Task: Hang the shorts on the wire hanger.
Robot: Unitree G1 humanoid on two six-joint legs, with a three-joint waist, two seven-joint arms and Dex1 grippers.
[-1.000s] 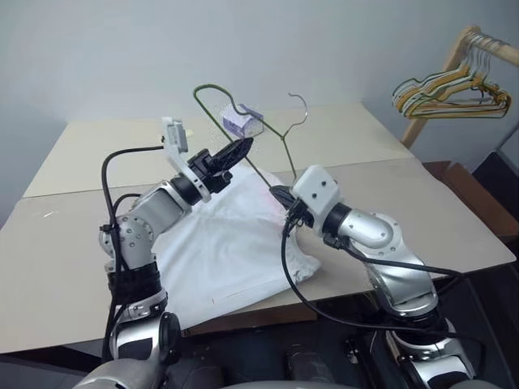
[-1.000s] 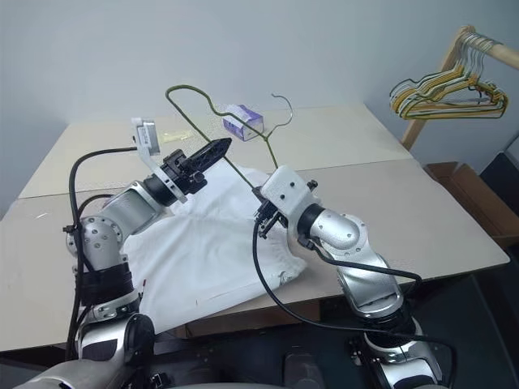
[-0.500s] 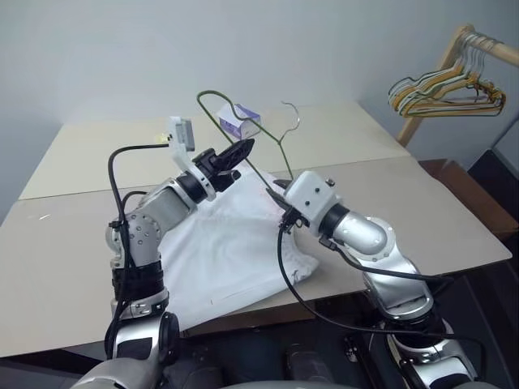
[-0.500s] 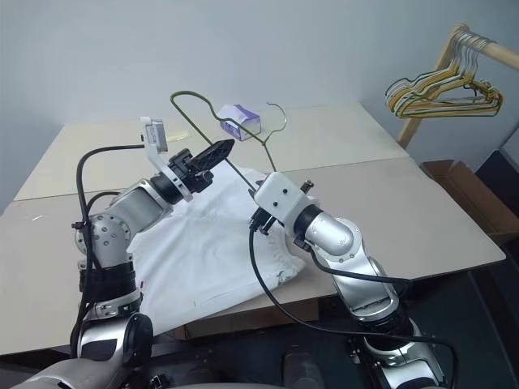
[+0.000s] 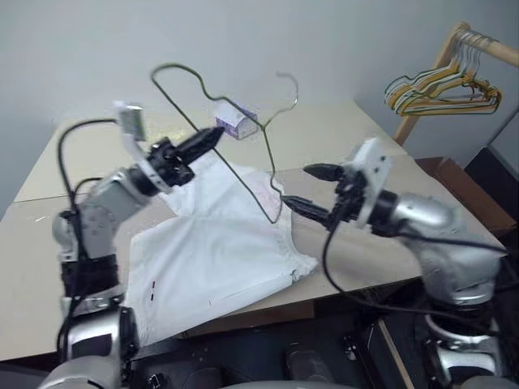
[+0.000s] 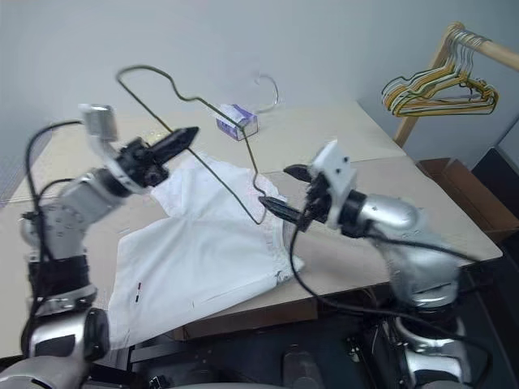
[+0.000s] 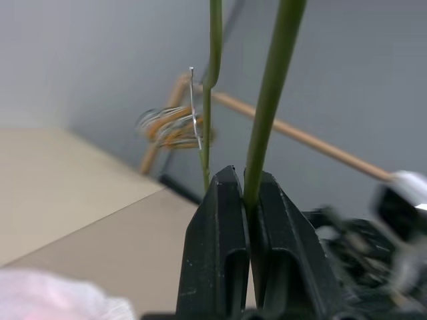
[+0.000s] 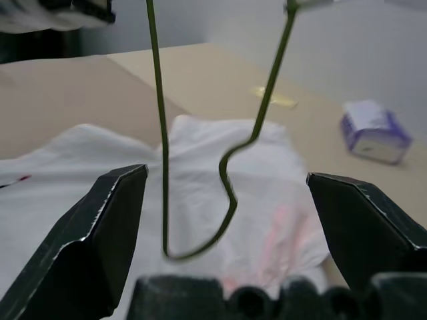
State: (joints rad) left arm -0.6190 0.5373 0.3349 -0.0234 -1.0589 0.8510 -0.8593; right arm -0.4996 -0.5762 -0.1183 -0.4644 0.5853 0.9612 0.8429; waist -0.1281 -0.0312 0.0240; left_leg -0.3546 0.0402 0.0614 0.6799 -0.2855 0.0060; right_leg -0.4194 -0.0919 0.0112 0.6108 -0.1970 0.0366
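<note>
Left gripper (image 5: 217,133) pinches thin olive-green wire hanger (image 5: 243,174), held tilted in the air above white thin-fabric shorts (image 5: 227,251) lying flat on beige table (image 5: 389,138). Right gripper (image 5: 312,189), jaws wide, empty, just right of the hanger's lower end.

Both eye views looked down from the head over the same bench (image 5: 422,174). Each wrist cam sat close behind its own pincer, and both caught the wire hanger (image 8: 160,133) up close.
</note>
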